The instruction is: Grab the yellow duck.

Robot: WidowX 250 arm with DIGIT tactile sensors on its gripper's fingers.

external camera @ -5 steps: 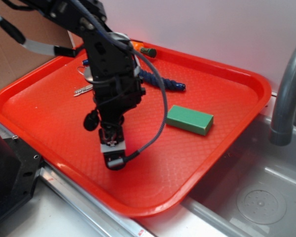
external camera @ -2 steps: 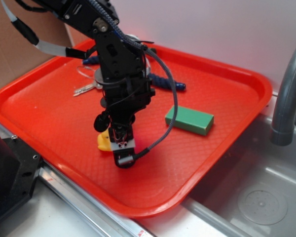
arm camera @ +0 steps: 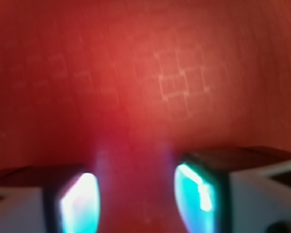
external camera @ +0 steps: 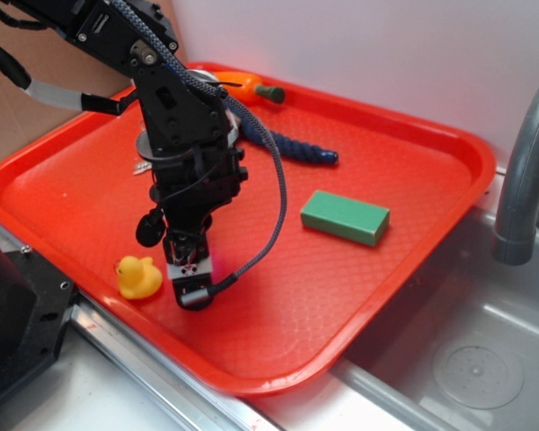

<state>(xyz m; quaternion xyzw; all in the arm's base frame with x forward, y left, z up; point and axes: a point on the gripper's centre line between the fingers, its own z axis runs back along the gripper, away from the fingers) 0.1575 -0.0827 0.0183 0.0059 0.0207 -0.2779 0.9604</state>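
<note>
Hovering low over the red tray (external camera: 413,180), the gripper (external camera: 190,285) sits just right of the yellow duck (external camera: 137,277), its jaws spread with only tray between them, so the duck is apparently missed and needs re-centring.

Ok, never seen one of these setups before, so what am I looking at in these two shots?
The black jointed machine is a robot arm; its tool points down at a red tray beside a sink. The wide shot comes from a fixed outside camera; the blurry one from a camera on the arm's wrist, showing the two fingers apart with only tray between them. On the tray lie a yellow duck just beside the tool, a green block, a blue rope and an orange toy carrot. Nothing is held.
</note>
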